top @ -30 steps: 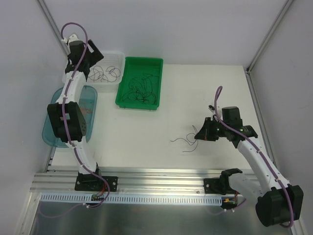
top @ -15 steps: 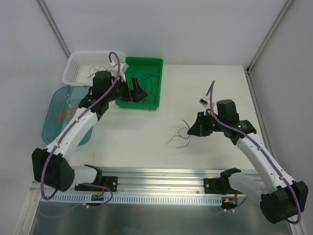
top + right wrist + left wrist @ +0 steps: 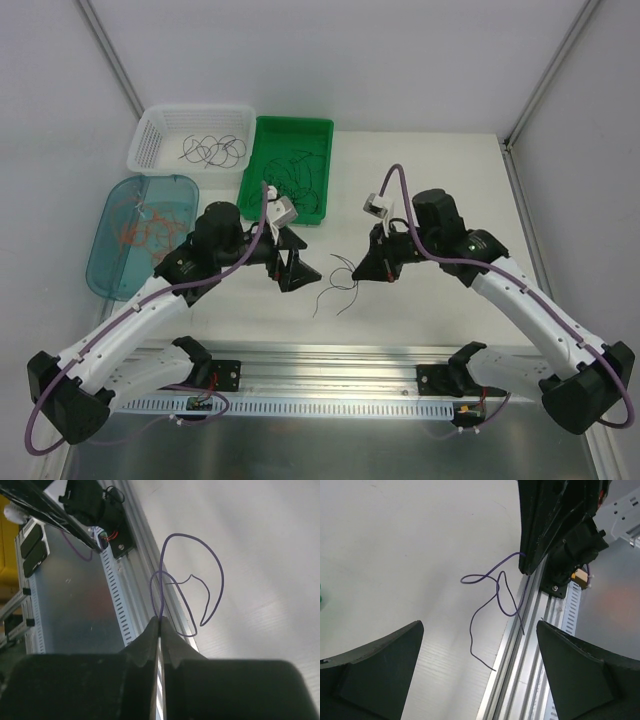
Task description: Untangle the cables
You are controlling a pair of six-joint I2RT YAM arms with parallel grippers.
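**Purple strands pinched, one claw waiting**

Purple cables [image 3: 340, 283] hang on the near side of the green tray [image 3: 296, 121], nipped tight in the closed right gripper [image 3: 383, 270]. Their length trails from its tips leftward and away from the tray. Closer to that tray's near rim, the left gripper [image 3: 297, 272] gapes wide and holds nothing. My worry is that hair-thin strands slip between its fingers, or a pull cinches the crossing.

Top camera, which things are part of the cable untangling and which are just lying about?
In the job: purple cables, pinched in the right hand; open left hand; black cables in the white basket, dark cables in the green tray, red-orange cables in the blue tray.
Just there: aluminium rail, table.
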